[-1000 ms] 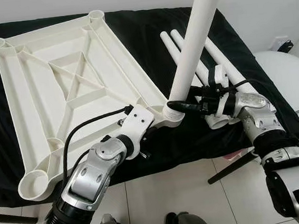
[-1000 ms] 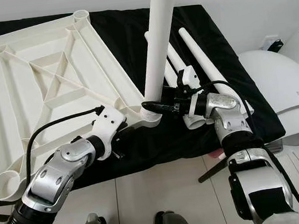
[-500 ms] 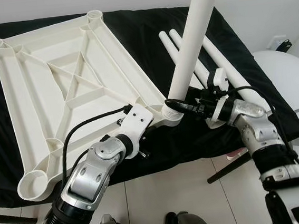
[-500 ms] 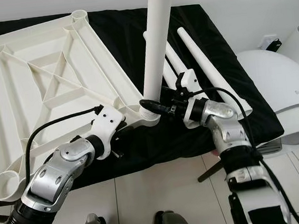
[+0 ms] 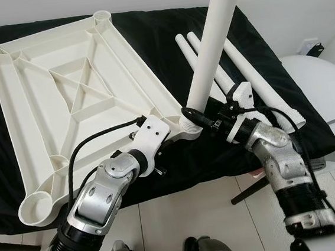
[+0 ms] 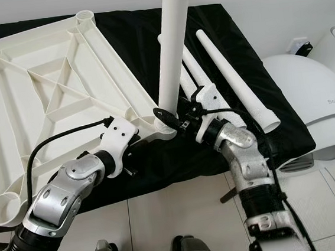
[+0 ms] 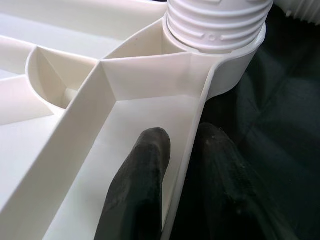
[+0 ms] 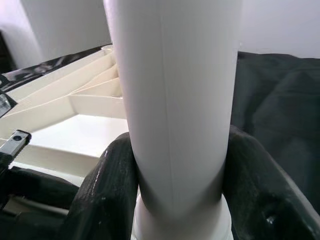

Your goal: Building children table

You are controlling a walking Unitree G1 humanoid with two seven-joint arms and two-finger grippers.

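White table leg stands nearly upright, leaning slightly, its threaded foot seated in the corner socket of the upturned white tabletop. The tabletop lies ribs-up on a black-draped table. Threads show above the socket collar in the left wrist view, so I judge the leg is not yet screwed home.

Right gripper is at the leg's base, just above the socket. In the right wrist view its black fingers sit one on each side of the leg, pressed against it and pinching it.

Left gripper is at the tabletop's near edge, just beside the same corner. One finger lies inside the rim wall, the other outside on the cloth side, clamping the thin rim between them.

Three spare legs lie side by side on the cloth beyond the right gripper, near the standing leg.

Step in hand, as I read it: threading this leg into the corner. To do it well:
- keep the leg square to the socket; any lean risks cross-threading.
- left grip must hold the rim firm, or the tabletop will turn on the slick cloth.
- regrip low on the leg and turn in short arcs.
- mind the wrist cable near the corner.
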